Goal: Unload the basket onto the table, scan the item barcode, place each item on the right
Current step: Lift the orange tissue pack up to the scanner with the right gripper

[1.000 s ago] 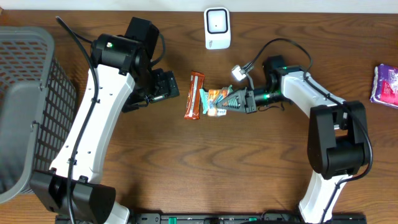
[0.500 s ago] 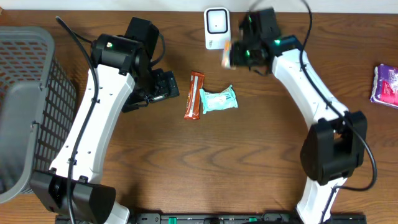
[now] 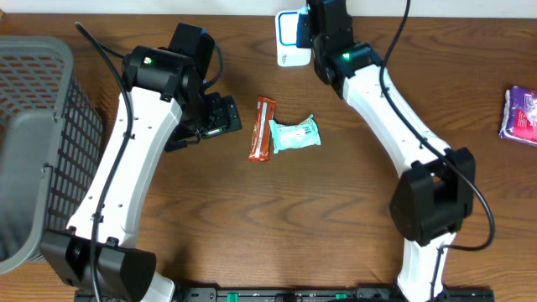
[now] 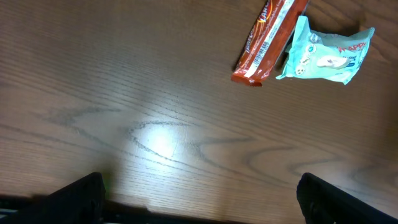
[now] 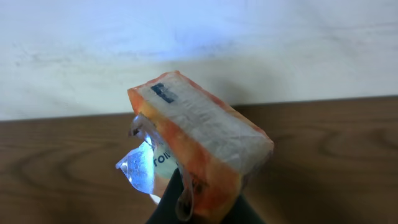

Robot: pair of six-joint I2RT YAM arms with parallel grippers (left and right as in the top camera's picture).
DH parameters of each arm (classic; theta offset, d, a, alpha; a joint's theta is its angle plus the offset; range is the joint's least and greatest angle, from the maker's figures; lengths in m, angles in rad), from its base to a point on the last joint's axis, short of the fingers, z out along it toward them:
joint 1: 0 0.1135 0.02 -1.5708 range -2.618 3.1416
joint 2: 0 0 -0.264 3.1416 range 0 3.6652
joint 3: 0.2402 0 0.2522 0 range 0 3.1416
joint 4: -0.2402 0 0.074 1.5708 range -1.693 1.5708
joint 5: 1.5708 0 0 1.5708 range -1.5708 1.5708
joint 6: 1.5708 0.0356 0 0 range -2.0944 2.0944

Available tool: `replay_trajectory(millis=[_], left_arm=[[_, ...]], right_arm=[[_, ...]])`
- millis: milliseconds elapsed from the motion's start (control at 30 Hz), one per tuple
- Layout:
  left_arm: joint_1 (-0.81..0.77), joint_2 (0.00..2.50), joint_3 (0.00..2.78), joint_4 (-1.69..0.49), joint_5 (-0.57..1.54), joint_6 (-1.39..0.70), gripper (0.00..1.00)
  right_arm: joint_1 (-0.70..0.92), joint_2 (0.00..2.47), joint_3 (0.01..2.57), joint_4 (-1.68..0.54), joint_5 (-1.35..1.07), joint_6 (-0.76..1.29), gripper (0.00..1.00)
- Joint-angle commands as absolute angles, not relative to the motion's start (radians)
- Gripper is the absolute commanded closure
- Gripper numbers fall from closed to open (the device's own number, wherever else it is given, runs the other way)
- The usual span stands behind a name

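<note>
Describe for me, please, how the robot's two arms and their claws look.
The left arm and right arm match: smooth white rounded links joined by bulky black joints, on black bases. Each carries a loose black cable and a small green light near the wrist. The left claw and right claw are dark, with two blunt fingers each.

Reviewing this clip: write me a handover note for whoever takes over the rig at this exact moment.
Left claw: open, empty, above the table beside the brown bar and teal packet.
Right claw: shut on the orange packet, raised at the white scanner on the table's far edge.
Done: packet picked up and brought to the scanner.
Left: whether a scan registered cannot be told; confirm it, then set the packet down.
</note>
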State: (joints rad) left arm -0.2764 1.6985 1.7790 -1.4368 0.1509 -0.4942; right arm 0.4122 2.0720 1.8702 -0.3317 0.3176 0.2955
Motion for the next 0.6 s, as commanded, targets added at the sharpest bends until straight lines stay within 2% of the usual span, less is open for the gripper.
replay_trajectory(millis=[0, 367, 567], left_arm=[[-0.273, 1.704, 1.782, -1.443, 0.144, -0.492, 0.02], [-0.273, 1.704, 1.782, -1.443, 0.144, -0.492, 0.02], [-0.273, 1.704, 1.782, -1.442, 0.144, -0.492, 0.02]], right_arm=[[0.397, 2.096, 1.989, -0.333, 0.315, 0.282, 0.99], [0.39, 2.277, 2.098, -0.39, 0.279, 0.284, 0.99], [0.39, 2.295, 2.112, -0.382, 0.278, 0.284, 0.99]])
